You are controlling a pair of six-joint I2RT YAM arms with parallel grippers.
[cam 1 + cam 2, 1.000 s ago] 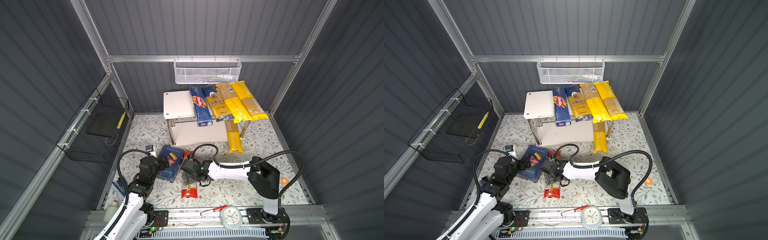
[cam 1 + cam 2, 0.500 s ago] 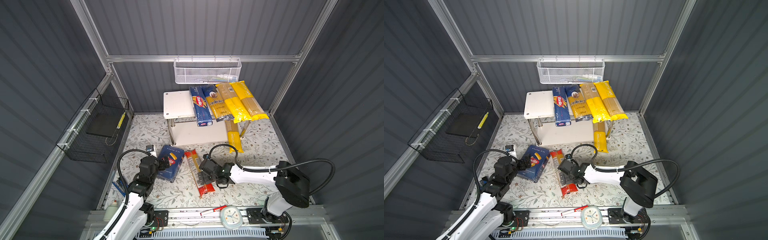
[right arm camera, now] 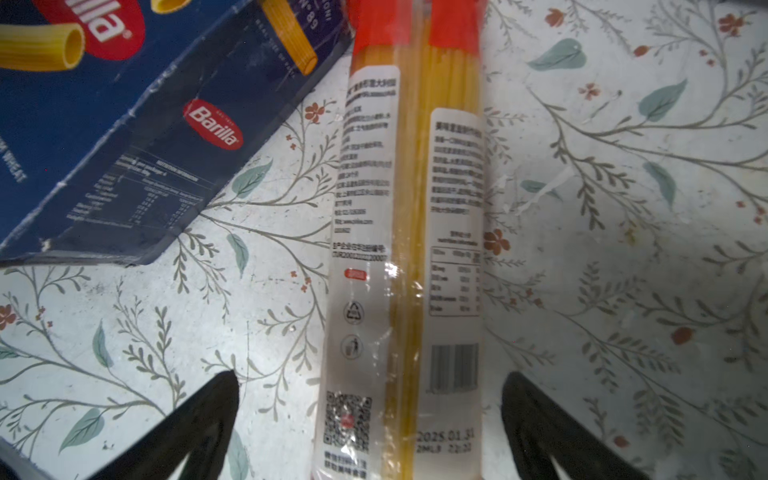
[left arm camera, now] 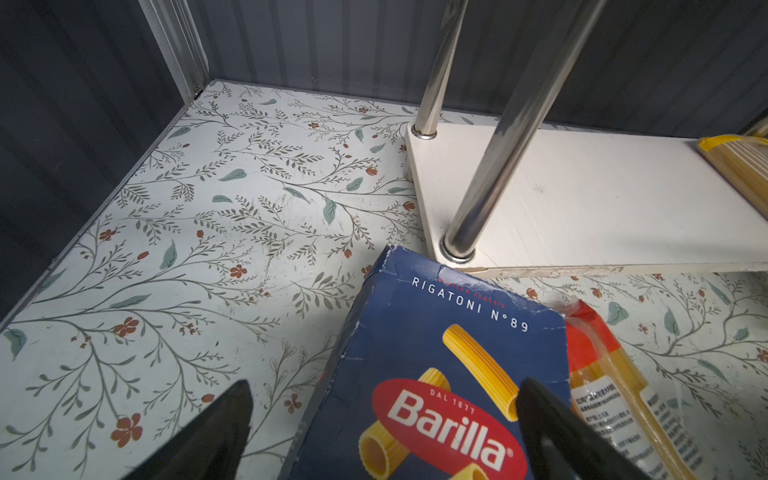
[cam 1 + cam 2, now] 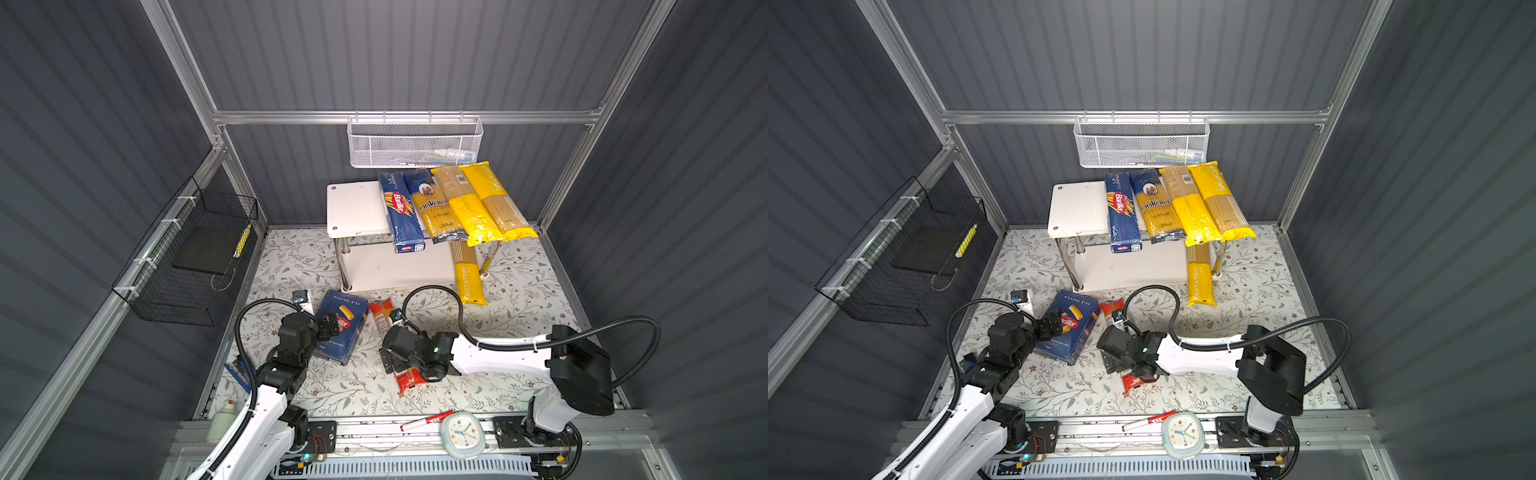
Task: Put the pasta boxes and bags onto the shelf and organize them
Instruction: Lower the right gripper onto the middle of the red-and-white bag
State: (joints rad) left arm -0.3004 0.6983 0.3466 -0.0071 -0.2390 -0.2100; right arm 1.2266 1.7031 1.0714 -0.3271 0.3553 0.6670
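hovering over the floral surface [image 5: 519,299], the right hand [image 3: 370,399] has its fingers spread wide, one on each side of the clear bag with red ends [image 3: 407,208], with a gap to the bag on both sides; nothing is grasped. that bag lies flat on the surface, just beside the wide rigatoni box [image 5: 340,328], which also lies flat in front of the shelf [image 5: 353,208]. the left hand [image 4: 384,395] is released too, one finger above the box's face, the other out past its edge. on the shelf's top board lie the narrow spaghetti box [image 5: 401,212], the ankara bag [image 5: 436,212] and two pastatime bags [image 5: 465,208], side by side and overhanging the front edge. a third pastatime bag [image 5: 469,278] lies on the lower board, its end sticking out past the front edge.
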